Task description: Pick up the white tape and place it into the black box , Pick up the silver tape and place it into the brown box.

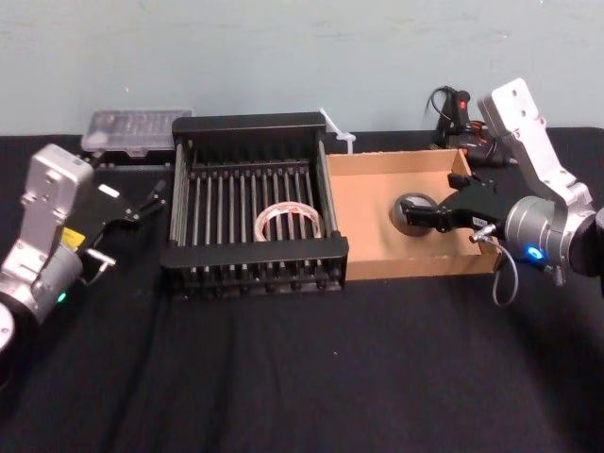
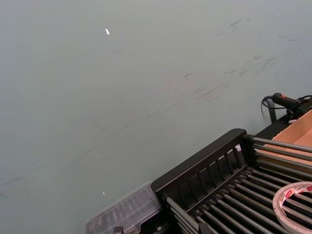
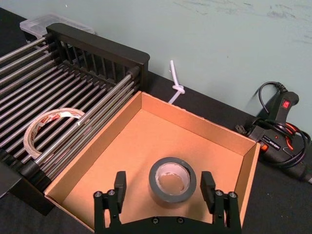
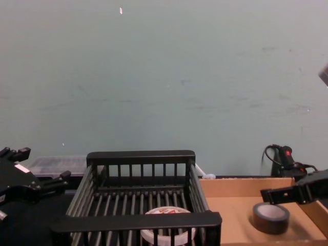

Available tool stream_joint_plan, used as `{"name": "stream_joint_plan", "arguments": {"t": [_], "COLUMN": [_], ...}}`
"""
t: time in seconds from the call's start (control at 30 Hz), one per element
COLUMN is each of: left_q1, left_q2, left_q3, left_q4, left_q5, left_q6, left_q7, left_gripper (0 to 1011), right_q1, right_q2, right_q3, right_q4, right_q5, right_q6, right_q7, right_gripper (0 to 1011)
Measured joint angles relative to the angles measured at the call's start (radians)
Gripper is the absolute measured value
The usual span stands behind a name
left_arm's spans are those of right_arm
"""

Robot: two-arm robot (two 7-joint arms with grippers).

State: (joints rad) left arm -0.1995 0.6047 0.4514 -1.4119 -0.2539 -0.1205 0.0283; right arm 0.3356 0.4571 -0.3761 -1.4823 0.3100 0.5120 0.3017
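The white tape (image 1: 260, 225) (image 4: 166, 211) lies flat on the bars inside the black box (image 1: 255, 253) (image 3: 97, 46). The silver tape (image 3: 153, 180) (image 4: 270, 218) lies flat on the floor of the brown box (image 1: 368, 217) (image 3: 146, 141), toward its right side. My right gripper (image 1: 412, 215) (image 3: 164, 176) is above the brown box, clear of the silver tape. Its fingers are open. My left gripper (image 1: 127, 226) (image 4: 41, 166) hangs open and empty to the left of the black box.
A clear plastic case (image 1: 132, 127) sits behind the black box at the left. A black glue gun with its cable (image 1: 458, 113) (image 3: 280, 122) lies behind the brown box, and a white tie (image 1: 338, 132) lies between the boxes at the back. Black cloth covers the table's front.
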Motion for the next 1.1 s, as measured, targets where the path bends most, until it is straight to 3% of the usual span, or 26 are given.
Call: {"name": "stream_joint_plan", "arguments": {"t": [0.07, 0.53, 0.67, 0.77, 0.83, 0.87, 0.97, 1.1], "left_q1": [0.0, 0.0, 0.0, 0.0, 0.0, 0.0, 0.0, 0.0], "left_q2": [0.0, 0.0, 0.0, 0.0, 0.0, 0.0, 0.0, 0.0], "left_q3": [0.0, 0.0, 0.0, 0.0, 0.0, 0.0, 0.0, 0.0], "left_q4": [0.0, 0.0, 0.0, 0.0, 0.0, 0.0, 0.0, 0.0], "left_q5": [0.0, 0.0, 0.0, 0.0, 0.0, 0.0, 0.0, 0.0], "left_q6": [0.0, 0.0, 0.0, 0.0, 0.0, 0.0, 0.0, 0.0], "left_q7": [0.0, 0.0, 0.0, 0.0, 0.0, 0.0, 0.0, 0.0], "left_gripper": [1001, 1001, 1001, 1001, 1001, 1001, 1001, 1001], "right_q1": [0.0, -0.003, -0.019, -0.047, -0.076, -0.076, -0.11, -0.14], "right_q2": [0.0, -0.002, -0.009, -0.017, -0.025, -0.025, -0.038, -0.049], "right_q3": [0.0, 0.003, 0.019, 0.033, 0.042, 0.042, 0.056, 0.068], "right_q4": [0.0, -0.002, -0.017, -0.04, -0.058, -0.058, -0.067, -0.066], "right_q5": [0.0, -0.004, -0.019, -0.054, -0.102, -0.102, -0.153, -0.19], "right_q6": [0.0, -0.002, -0.025, -0.093, -0.18, -0.18, -0.278, -0.357], "right_q7": [0.0, 0.0, -0.014, -0.06, -0.116, -0.116, -0.18, -0.223], "right_gripper": [1000, 1002, 1002, 1002, 1003, 1002, 1002, 1003]}}
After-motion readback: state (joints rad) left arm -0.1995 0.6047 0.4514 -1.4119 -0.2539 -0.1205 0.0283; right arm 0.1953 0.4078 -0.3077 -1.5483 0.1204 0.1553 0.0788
